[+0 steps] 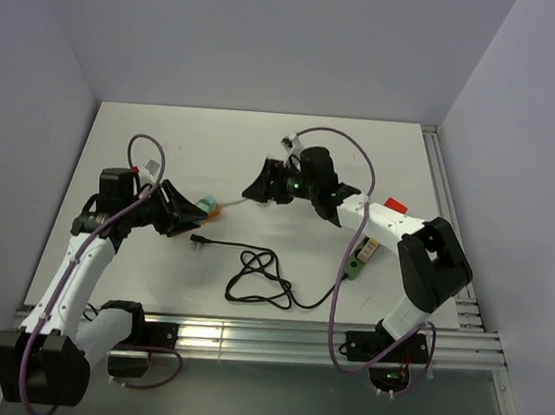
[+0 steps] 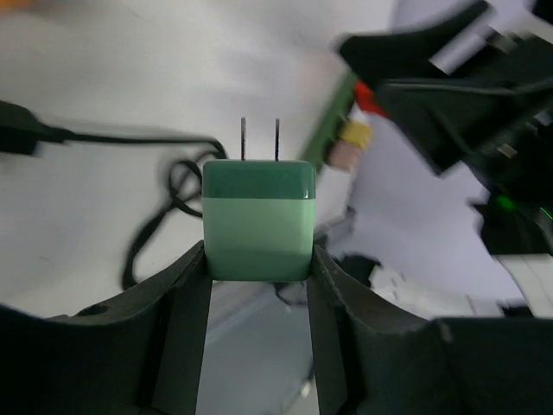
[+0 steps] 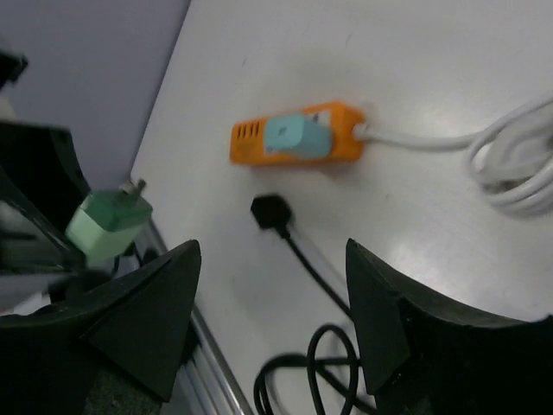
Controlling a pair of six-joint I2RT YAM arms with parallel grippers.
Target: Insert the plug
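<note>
At the left of the white surface (image 1: 358,156), the left gripper (image 2: 257,259) is clamped on a pale green, block-shaped plastic plug (image 2: 257,220). One finger presses each flank, and the two metal prongs point away from the wrist, touching nothing. Near it, to the right, lies the small orange plastic power strip (image 3: 298,134). It has a teal plug sitting in it, and a white cable (image 3: 518,164) leaves its right end. The green plug (image 3: 108,223) appears lifted off the surface and apart from the strip, so it is not inserted yet. The right gripper (image 3: 272,251) hangs right of the strip and faces it, fingers spread apart with nothing between them. A loose black cord (image 1: 257,278) with a black end-plug (image 3: 270,212) lies nearer on the surface, touched by neither arm.

Step in hand, as judged: the plug is grasped and brought near, and alignment with the socket is pending. The next move calls for turning the prongs square to a free socket, matching them to its slots (too small to make out here) and pressing straight in. The strip looks light and unanchored, so it may slide under the push. The open right gripper is well placed to brace it.
</note>
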